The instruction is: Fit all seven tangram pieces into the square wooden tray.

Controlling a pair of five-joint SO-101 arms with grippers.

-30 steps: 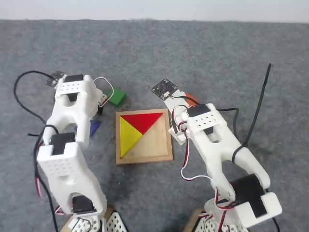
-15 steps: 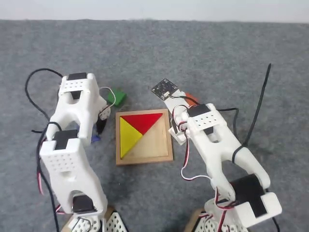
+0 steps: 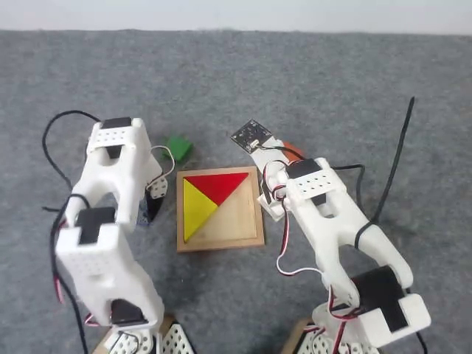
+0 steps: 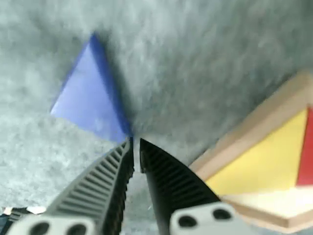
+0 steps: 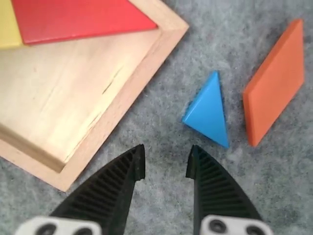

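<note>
The square wooden tray (image 3: 234, 220) holds a red triangle (image 3: 218, 184) and a yellow triangle (image 3: 195, 209). My left gripper (image 3: 152, 207) is low beside the tray's left edge. In the left wrist view it (image 4: 135, 143) is shut, its tips touching a corner of a dark blue triangle (image 4: 92, 95) that lies flat on the carpet. My right gripper (image 5: 166, 159) stands open over the carpet off the tray's right rim (image 5: 128, 104). Just beyond it lie a light blue triangle (image 5: 209, 111) and an orange parallelogram (image 5: 274, 83).
A green piece (image 3: 178, 148) lies on the grey carpet beyond the tray's far left corner. The orange parallelogram (image 3: 293, 150) peeks out past the right arm. Black cables trail on the left and right of the table.
The left arm has swung its gripper nearer the front, down along the tray's left side, and now covers the dark blue triangle from above. The right arm has kept still.
</note>
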